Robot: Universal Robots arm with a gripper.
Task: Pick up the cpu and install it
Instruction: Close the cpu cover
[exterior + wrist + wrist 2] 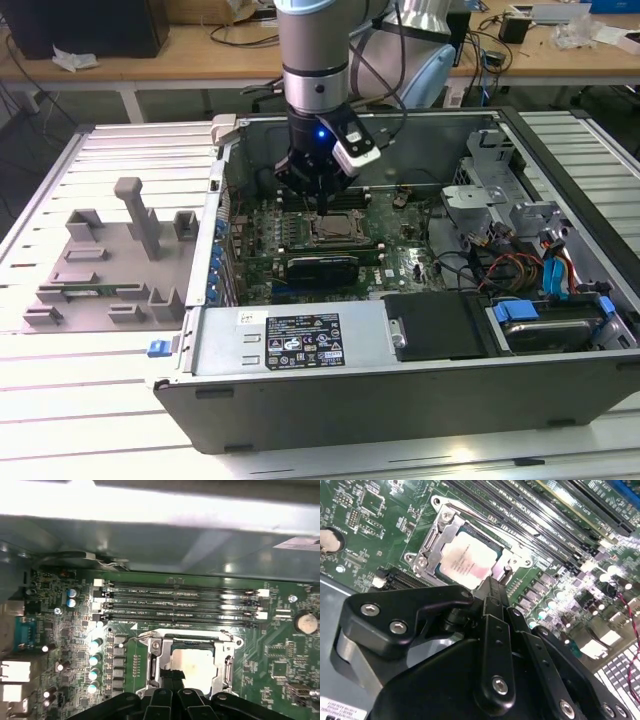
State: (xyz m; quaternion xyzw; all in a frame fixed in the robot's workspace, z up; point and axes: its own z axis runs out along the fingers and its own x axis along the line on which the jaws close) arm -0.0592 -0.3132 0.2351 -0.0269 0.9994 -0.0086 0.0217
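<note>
The cpu (467,560) lies flat in the metal socket frame (431,555) on the green motherboard, silver top plate up. It also shows in the first wrist view (197,662) and the exterior view (333,228). My gripper (492,586) hangs inside the open computer case, right over the cpu's edge. Its two black fingers (173,676) are pressed together with nothing between them. In the exterior view the gripper (318,203) stands upright just above the socket. The fingers hide part of the cpu's near edge.
Memory slots (180,602) run beside the socket. A black graphics card (320,268) lies in front of it. Case walls (300,345) surround the board, with drive cage and cables (520,260) on the exterior view's right. A grey holder tray (110,260) sits on the left.
</note>
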